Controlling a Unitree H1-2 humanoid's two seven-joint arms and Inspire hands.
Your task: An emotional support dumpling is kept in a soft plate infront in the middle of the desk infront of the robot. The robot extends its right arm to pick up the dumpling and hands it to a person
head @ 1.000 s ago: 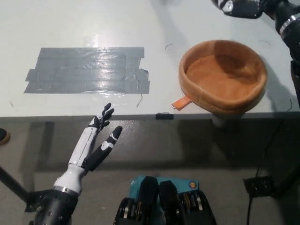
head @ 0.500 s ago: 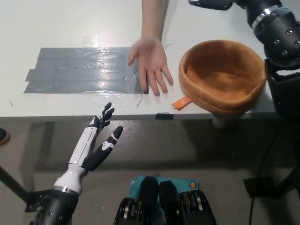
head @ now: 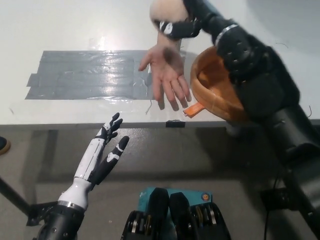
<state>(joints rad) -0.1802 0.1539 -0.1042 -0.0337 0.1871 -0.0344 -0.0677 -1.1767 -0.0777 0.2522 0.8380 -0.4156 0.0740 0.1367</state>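
One soft orange plate (head: 210,95) sits on the white surface (head: 60,25) at the right of the frame, its inside partly hidden by the black right arm; the part that shows holds nothing. One pale dumpling (head: 167,10) is at the top middle of the frame, clamped in the fingers of the black right hand (head: 177,25), which is held above the surface. Just below it, one person's hand (head: 167,72) lies palm up and open, between the plate and one patch of grey tape (head: 90,75) stuck flat on the surface at the upper left. The white left hand (head: 102,155) rests at the lower left, below the surface's edge, its fingers apart and holding nothing.
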